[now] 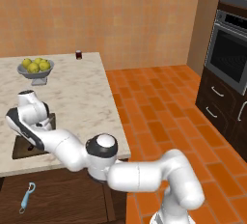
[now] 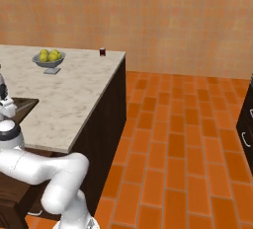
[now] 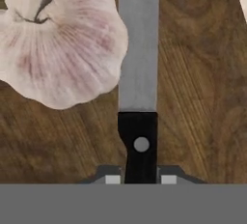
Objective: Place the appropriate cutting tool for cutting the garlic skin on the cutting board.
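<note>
In the hand view the cutting tool, a knife with a silver blade and a black handle, points straight away from me over the dark brown cutting board. My gripper is shut on the black handle, one fingertip on each side. The whitish-pink garlic lies on the board just left of the blade. I cannot tell whether the blade touches the wood. In the left base view my hand hangs low over the cutting board at the counter's near left corner. The cutting board also appears in the right base view.
A grey bowl of yellow-green fruits stands at the back left of the marble counter, with a small dark jar at its far edge. A light-blue peeler lies below the counter front. Ovens line the right wall.
</note>
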Tool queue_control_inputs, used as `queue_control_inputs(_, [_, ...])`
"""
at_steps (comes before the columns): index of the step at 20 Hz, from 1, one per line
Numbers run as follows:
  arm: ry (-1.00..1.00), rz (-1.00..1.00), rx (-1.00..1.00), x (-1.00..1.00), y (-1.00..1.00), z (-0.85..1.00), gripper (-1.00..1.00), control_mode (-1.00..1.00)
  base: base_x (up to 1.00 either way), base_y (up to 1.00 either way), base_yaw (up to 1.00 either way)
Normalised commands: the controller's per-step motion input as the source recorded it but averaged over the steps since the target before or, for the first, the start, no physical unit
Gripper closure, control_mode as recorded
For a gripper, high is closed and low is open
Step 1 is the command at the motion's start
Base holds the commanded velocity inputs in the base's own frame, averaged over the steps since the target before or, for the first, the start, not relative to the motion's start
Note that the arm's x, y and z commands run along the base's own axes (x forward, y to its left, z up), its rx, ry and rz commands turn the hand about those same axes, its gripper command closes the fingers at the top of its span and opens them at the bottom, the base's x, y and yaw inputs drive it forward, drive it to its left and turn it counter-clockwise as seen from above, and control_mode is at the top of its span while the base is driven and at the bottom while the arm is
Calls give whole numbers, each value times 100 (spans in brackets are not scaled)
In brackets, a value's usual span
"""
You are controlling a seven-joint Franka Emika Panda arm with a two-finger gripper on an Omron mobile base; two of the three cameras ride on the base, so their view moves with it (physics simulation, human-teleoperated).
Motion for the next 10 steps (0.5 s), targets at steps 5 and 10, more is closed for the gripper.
queue_control_inputs(5, [0, 3, 0, 0, -1, -21, -100, -100, 0, 0, 0])
queue_control_inputs(10, [0, 3, 0, -15, -6, 19, -100, -100, 0, 0, 0])
